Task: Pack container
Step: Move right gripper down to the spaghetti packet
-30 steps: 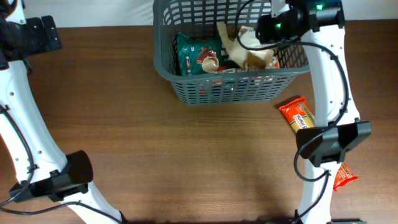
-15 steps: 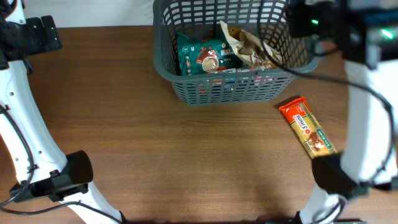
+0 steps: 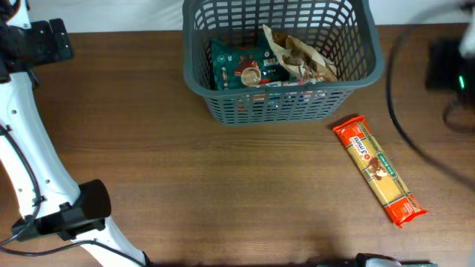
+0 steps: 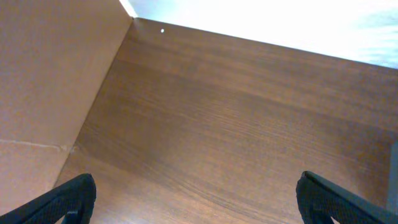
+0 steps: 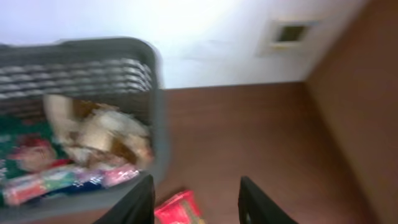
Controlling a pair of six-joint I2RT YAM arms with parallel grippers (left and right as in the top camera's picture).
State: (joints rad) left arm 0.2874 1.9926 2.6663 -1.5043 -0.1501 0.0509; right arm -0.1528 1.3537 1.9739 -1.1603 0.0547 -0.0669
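Note:
The container (image 3: 200, 74), a dark grey lattice basket, stands at the back middle of the table. Inside it lie a green packet (image 3: 241, 65) and a crumpled beige packet (image 3: 300, 58). The container also shows in the right wrist view (image 5: 152, 118), at the left. A long orange-red packet (image 3: 378, 169) lies on the table to its front right; its end shows between my right fingers (image 5: 180, 208). My right gripper (image 5: 196, 202) is open and empty, right of the container. My left gripper (image 4: 199, 205) is wide open and empty over bare table.
My right arm (image 3: 449, 65) is a blur at the table's right edge. My left arm (image 3: 22, 148) runs down the left side. A brown side wall (image 4: 50, 74) stands left of the left gripper.
My right gripper has let go of the beige packet, which now lies in the container. The right arm has swung fast to the right, uncovering the long orange-red packet. The left arm has not moved.

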